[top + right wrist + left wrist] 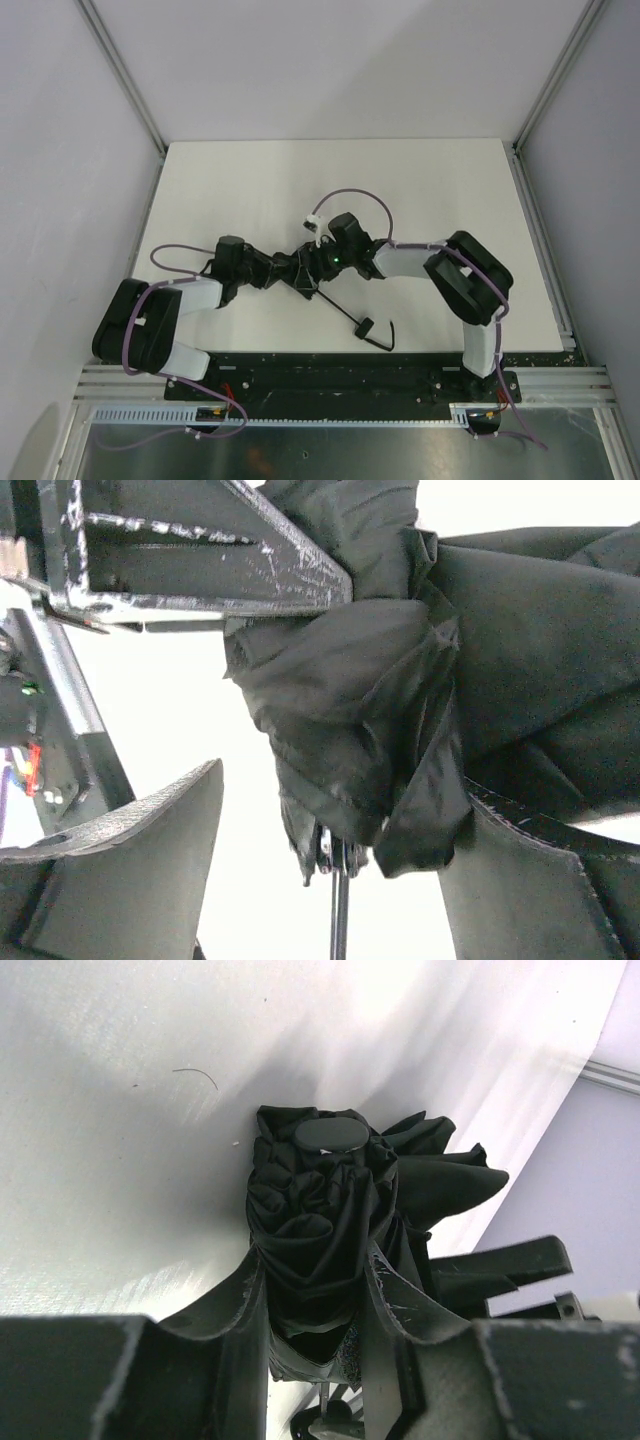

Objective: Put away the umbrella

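From above, the white table carries the umbrella at the middle of the frame. Its black canopy is bunched into a small bundle where the two arms meet. A slim shaft runs from the bundle toward the lower right and ends in the small black handle, whose cord loops just beside it, near the table's bottom edge. The left tool comes in from the lower left and the right tool from the right; both sit at the bundle, but this view is too small to show how their jaws stand. In the left wrist view, the left tool is pressed in on the gathered canopy. One finger lies against each flank of the crumpled fabric, and the round cap of the umbrella points toward the top of the frame. A black prong of the other arm shows at the right edge. In the right wrist view, the right tool stands spread. The finger at lower left is clear of the fabric with white table showing between, while the finger at lower right has folds lying against it. The canopy fills the centre and upper right. A scratched black finger of the left tool crosses the upper left, its tip at the cloth.
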### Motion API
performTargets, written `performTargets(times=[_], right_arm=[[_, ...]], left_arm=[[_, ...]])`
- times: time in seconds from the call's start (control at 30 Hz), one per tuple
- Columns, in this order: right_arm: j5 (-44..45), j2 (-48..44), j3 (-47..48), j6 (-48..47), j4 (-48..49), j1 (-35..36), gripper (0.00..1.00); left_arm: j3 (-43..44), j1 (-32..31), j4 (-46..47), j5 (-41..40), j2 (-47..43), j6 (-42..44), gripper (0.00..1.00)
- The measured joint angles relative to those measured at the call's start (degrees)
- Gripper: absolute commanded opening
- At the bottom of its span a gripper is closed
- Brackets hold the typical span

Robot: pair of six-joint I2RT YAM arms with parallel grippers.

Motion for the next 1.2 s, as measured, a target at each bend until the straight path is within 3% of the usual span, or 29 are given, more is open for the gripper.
performTargets(times=[0.13,0.3,0.57,0.63,0.73,0.87,0.93,0.97,1.07,1.2], right_arm=[[9.6,-5.1,-0.3,-6.4,-6.5,2.8,0.89],[26.8,-8.2,-0.2,-13.9,-7.7,10.6,0.92],[43.8,-2.0,3.3,-22.7,-7.0,17.7,0.83],[46.8,0.1,3.7,-24.0,-6.4,18.2,0.77],[52.3,2.5,5.2,-25.6,-4.0,19.6,0.56],[56.8,4.7,6.5,-26.1,-2.8,20.1,0.12],[57.1,4.9,7.1,-26.0,-3.0,19.7,0.03],[56.4,4.9,7.4,-25.9,-3.1,19.3,0.02],[51.6,4.9,7.6,-24.8,-2.3,17.4,0.0],[41.4,4.8,5.6,-23.3,2.6,14.1,0.0]], left_arm=[[0.2,0.0,-0.2,0.0,0.1,0.0,0.0],[0.4,0.0,-0.4,0.4,0.3,0.0,0.0],[1.7,0.0,-0.9,1.4,1.8,-0.2,0.0],[2.2,0.1,-1.3,1.8,2.2,-0.3,0.0],[3.0,0.2,-2.4,2.1,2.6,-0.6,0.0],[3.3,0.2,-3.1,1.9,2.5,-0.6,0.0],[3.4,0.4,-3.4,1.5,2.1,-0.6,0.0],[3.4,0.5,-3.4,1.1,1.8,-0.6,0.07],[3.9,0.6,-4.2,-0.6,1.2,-0.6,0.43],[3.9,1.0,-7.6,-2.6,-1.4,1.3,0.79]])
